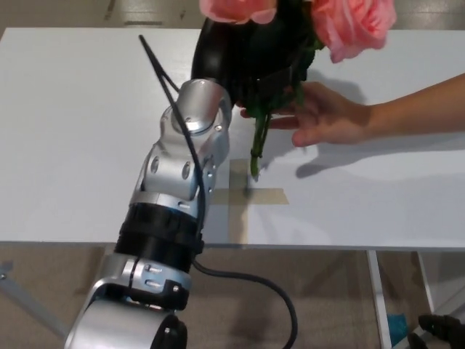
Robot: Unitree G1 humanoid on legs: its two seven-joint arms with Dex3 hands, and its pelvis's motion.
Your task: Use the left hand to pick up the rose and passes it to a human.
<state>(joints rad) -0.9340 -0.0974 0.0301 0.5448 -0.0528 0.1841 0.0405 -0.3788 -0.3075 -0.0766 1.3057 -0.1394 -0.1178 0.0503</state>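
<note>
My left hand (251,54) is raised over the white table (73,131), shut on a bunch of pink roses (356,25). A second pink bloom (236,9) shows at the top edge. The green stem (259,142) hangs down below my hand, its tip over the tape cross (243,198). A person's hand (327,116) reaches in from the right, palm up, right behind the stem and under the blooms. I cannot tell whether it touches the stem. My right hand just shows in the bottom right corner.
My silver and black left forearm (171,203) runs from the bottom left up to the hand, with a black cable (163,76) along it. The table's front edge (290,247) lies below the cross, with white legs (378,298) under it.
</note>
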